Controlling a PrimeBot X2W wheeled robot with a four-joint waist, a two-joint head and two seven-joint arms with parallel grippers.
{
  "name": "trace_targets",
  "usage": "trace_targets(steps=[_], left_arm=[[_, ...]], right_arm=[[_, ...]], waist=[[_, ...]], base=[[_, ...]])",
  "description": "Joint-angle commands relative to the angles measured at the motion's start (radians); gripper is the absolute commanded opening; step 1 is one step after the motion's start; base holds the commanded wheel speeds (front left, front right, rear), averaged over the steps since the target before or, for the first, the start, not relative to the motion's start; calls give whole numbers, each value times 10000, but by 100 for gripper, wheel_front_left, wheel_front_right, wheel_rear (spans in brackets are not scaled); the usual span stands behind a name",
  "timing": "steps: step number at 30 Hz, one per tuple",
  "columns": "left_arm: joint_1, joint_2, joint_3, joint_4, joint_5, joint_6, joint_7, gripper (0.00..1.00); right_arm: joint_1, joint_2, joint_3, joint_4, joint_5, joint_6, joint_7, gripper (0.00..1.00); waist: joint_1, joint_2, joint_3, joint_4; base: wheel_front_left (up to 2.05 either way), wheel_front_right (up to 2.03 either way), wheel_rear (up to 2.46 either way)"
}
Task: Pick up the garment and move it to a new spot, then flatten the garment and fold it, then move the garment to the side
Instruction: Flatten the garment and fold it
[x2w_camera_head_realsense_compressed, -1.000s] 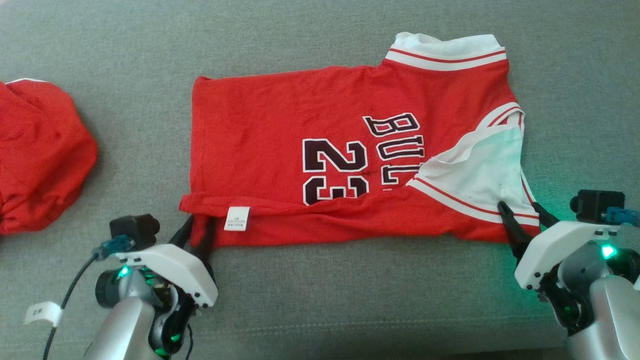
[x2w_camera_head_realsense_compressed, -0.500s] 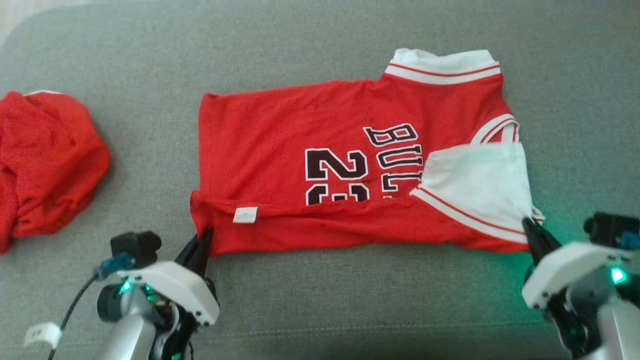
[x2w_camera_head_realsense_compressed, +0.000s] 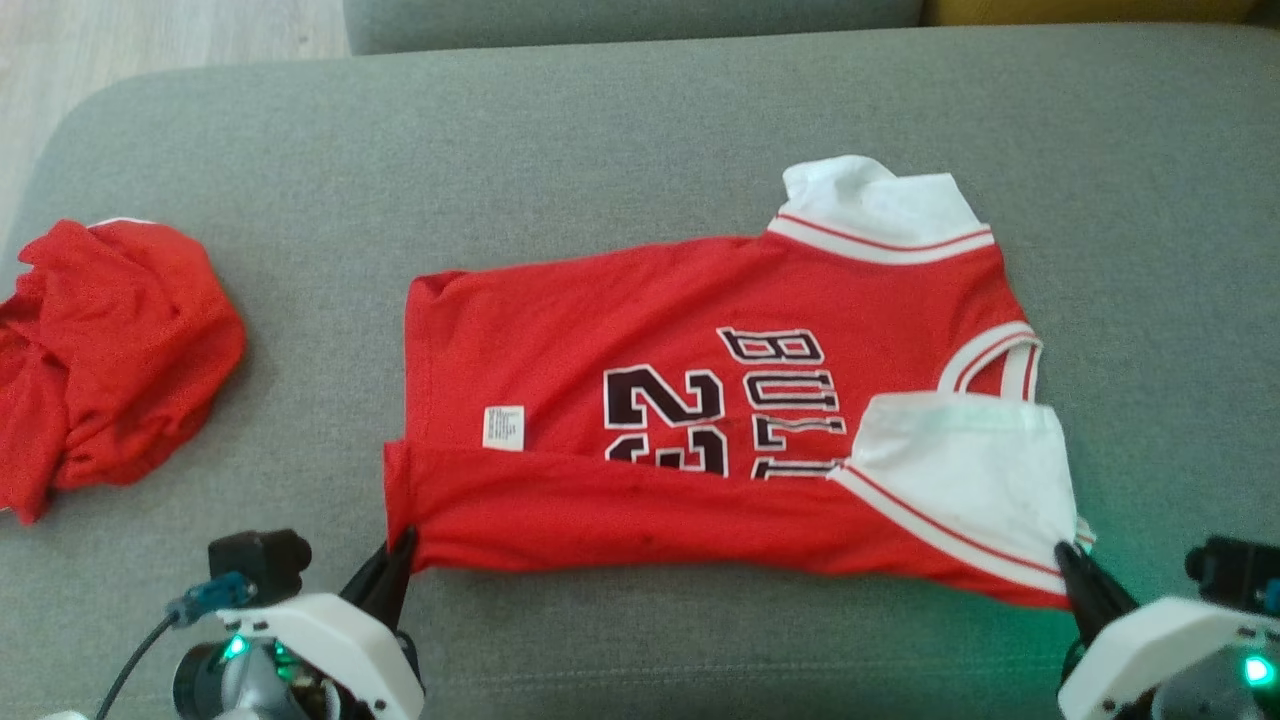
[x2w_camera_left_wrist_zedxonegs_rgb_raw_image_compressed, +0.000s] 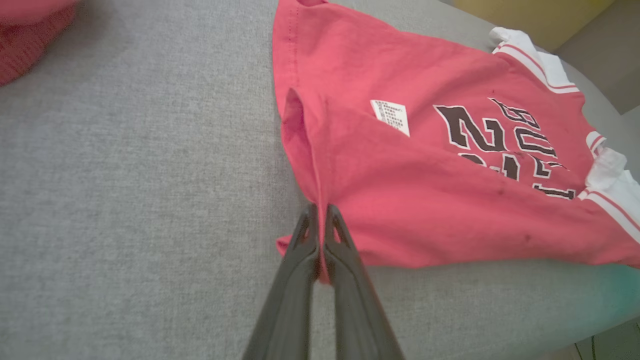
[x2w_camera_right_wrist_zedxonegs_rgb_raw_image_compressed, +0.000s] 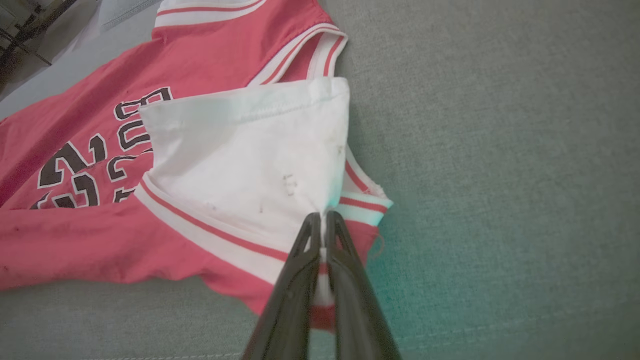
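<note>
Garment (x2w_camera_head_realsense_compressed: 620, 390): a red jersey with white sleeves, red-striped trim and a dark "23", lying at the centre of the frame on a grey cushion (x2w_camera_head_realsense_compressed: 600, 150). Its lower edge is folded over below a white label (x2w_camera_head_realsense_compressed: 503, 427). The left gripper (x2w_camera_head_realsense_compressed: 405, 545) is closed on its lower-left corner. The right gripper (x2w_camera_head_realsense_compressed: 1065, 550) is closed on the white sleeve (x2w_camera_head_realsense_compressed: 960, 470) at lower right.

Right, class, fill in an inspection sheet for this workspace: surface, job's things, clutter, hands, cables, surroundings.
surface: grey sofa cushion.
job's things: red jersey spread out, near edge folded over the number.
clutter: crumpled red garment at the left.
hands: left hand shut on jersey's hem corner; right hand shut on its white sleeve.
cables: dark cable by the left wrist.
surroundings: wooden floor beyond the cushion's left end.
</note>
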Motion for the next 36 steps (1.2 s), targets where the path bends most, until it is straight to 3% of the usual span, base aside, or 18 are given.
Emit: trace_targets(steps=[1, 5, 6, 7, 19, 28, 36], left_arm=[[-147, 262, 408, -431, -57, 123, 38, 0], [-6, 334, 385, -564, -108, 172, 198, 0], [-2, 318, 383, -536, -102, 211, 195, 21], [-1, 277, 329, -438, -61, 278, 206, 100], [-633, 62, 458, -988, 1043, 890, -1801, 100], [-972, 98, 403, -1530, 1691, 1236, -2483, 100], [-1597, -29, 350, -1293, 1707, 1249, -2560, 100]], right_arm=[[55, -74, 128, -552, 103, -7, 50, 0], [332, 1, 137, -878, 139, -7, 150, 0], [300, 9, 158, -897, 133, -7, 63, 0], [160, 18, 232, -900, 28, -7, -139, 100], [-1403, -634, 1167, -1396, -951, -7, -3051, 100], [-1761, -832, 1469, -1745, -1056, -7, -3324, 100], [-1969, -749, 1467, -1719, -945, -7, -3279, 100]], waist=[[0, 0, -80, 9], [0, 0, -212, -9], [0, 0, -244, -27], [0, 0, -324, -74], [0, 0, -623, -80], [0, 0, -717, -10], [0, 0, -296, 82]], base=[[0, 0, 0], [0, 0, 0], [0, 0, 0], [0, 0, 0], [0, 0, 0], [0, 0, 0], [0, 0, 0]])
